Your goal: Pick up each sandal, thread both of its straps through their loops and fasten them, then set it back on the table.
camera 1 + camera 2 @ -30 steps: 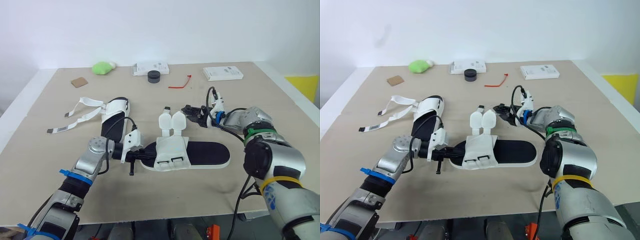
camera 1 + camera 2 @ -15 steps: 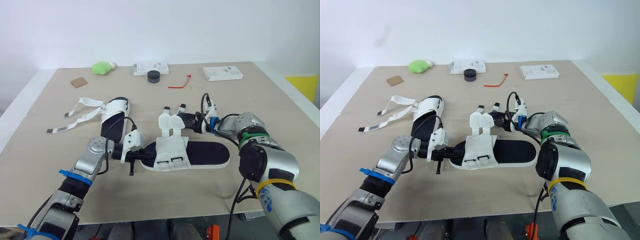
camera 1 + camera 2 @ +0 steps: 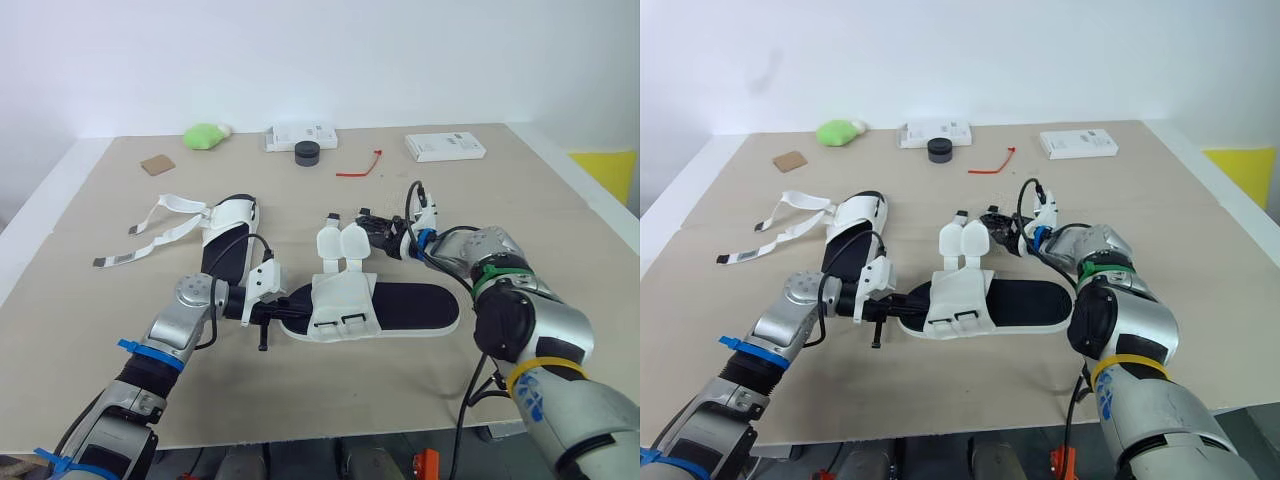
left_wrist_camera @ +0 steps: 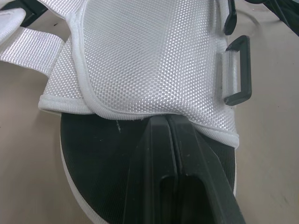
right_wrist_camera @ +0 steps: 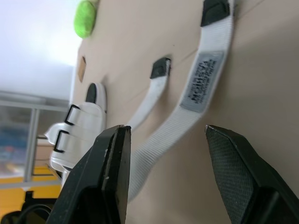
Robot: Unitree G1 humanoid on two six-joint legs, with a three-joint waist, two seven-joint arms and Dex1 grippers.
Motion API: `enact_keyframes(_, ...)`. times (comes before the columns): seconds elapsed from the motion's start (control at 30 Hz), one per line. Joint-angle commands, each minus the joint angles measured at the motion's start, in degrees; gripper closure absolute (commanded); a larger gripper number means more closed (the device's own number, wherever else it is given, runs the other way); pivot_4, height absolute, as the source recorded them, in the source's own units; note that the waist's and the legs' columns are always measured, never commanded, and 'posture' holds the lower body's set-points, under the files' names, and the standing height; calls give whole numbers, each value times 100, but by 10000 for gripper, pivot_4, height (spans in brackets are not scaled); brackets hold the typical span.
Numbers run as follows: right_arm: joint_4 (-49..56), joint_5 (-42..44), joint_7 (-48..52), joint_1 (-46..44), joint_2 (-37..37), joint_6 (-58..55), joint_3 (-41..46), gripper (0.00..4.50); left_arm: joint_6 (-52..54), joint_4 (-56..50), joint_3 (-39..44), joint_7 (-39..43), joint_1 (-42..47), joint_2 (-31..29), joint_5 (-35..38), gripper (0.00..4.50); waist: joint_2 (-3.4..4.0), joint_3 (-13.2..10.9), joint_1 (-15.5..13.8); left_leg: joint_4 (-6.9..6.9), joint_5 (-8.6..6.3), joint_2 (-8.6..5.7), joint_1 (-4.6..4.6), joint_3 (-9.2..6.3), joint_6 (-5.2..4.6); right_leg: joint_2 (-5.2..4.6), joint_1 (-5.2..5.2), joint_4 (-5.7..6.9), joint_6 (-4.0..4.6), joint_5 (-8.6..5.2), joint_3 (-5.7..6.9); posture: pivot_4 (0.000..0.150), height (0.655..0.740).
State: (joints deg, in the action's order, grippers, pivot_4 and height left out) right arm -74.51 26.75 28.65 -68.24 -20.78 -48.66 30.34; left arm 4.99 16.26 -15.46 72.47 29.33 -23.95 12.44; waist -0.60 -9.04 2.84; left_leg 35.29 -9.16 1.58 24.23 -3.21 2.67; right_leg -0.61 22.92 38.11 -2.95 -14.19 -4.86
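Moved: right end effector has come in toward the two white webbing straps, fingers spread, grasping nothing.
Left end effector: clenched, fingers together on the black sole.
Sandal: white woven sandal lies flat on the beige surface, black loops empty.
Far: second white sandal.

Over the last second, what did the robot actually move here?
The right fingers, open, moved left, closer to the near sandal's loose straps. Nothing was taken or let go. The left fingers stayed shut at that sandal's end; the far sandal did not move.
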Motion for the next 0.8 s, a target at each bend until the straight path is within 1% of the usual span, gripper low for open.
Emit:
enact_keyframes(0.03,41,153,8,-57,71,-16,145,17175,292,329,-325,-85,-267,-55,-366,45000,0,0,0,0,0,0,0,0,0,0,0,0,0,0,0,1500,7400)
enact_keyframes(0.37,96,130,122,-35,110,-121,105,17175,291,390,-317,-86,-229,-31,-363,45000,0,0,0,0,0,0,0,0,0,0,0,-1,0,0,-1,1500,7400)
enact_keyframes(0.47,96,131,109,-53,75,-56,123,24890,270,410,-328,-85,-226,-16,-371,45000,0,0,0,0,0,0,0,0,0,0,1,-1,0,0,-1,1500,7400)
enact_keyframes(0.57,122,136,229,-73,45,-51,110,37674,262,427,-337,-88,-218,7,-376,45000,0,0,-1,0,0,0,1,0,0,0,1,-2,0,0,-1,1500,7400)
enact_keyframes(0.63,124,131,253,-77,36,-70,97,44813,250,426,-341,-92,-221,15,-381,45000,-1,1,-1,0,0,0,0,0,0,0,-1,-3,0,0,-1,1500,7400)
enact_keyframes(0.73,193,2,432,-45,-2,12,-72,44813,255,402,-374,-43,-244,18,-371,45000,0,0,-2,0,1,-2,1,-2,-1,0,-1,-3,0,0,-4,1500,7400)
enact_keyframes(0.8,395,-254,675,62,5,745,-334,44813,263,385,-388,-32,-264,26,-369,45000,0,0,-3,0,1,-3,1,-1,-1,0,-1,-4,0,0,-4,1500,7400)
